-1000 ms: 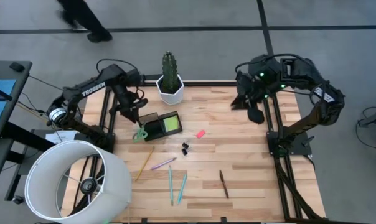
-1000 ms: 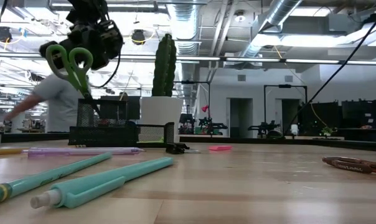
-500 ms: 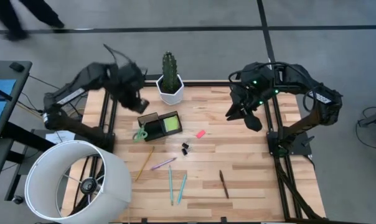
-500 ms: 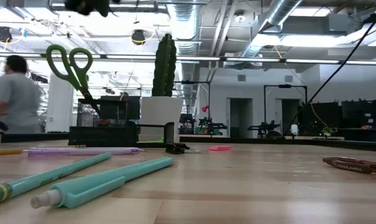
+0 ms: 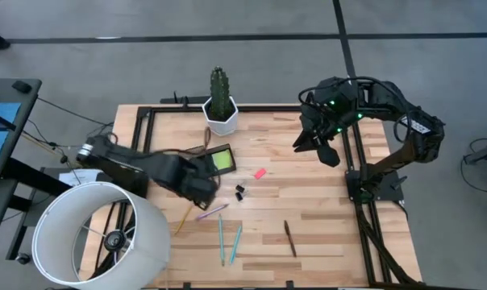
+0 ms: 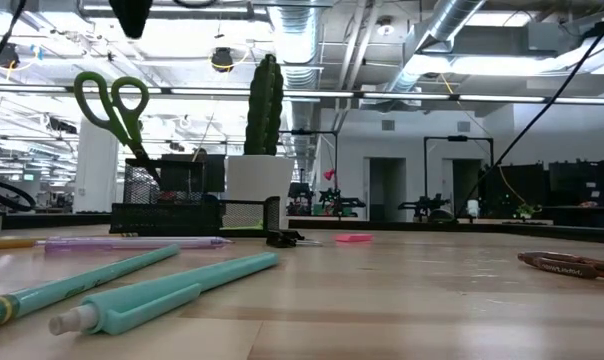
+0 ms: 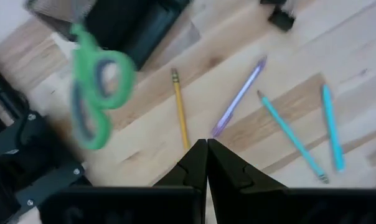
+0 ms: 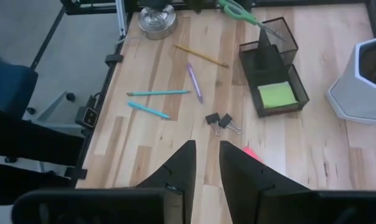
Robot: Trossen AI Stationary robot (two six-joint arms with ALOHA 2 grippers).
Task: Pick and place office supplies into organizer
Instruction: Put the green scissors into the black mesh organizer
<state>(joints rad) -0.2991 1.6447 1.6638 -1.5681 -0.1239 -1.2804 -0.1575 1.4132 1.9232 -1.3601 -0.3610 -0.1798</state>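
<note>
The table (image 5: 324, 209) is pale butcher-block wood set in a black metal frame, standing on a grey concrete floor (image 5: 251, 68) crossed by dark lines. A large white lampshade (image 5: 98, 234) sits at one corner — beside it a dark side desk (image 5: 6, 121) with a blue surface. Across the room, exposed silver ducts (image 6: 452, 35) and pipes run under a bright ceiling, with white walls, dark doorways (image 6: 387, 188) and strip lights (image 6: 422, 95) beyond.
</note>
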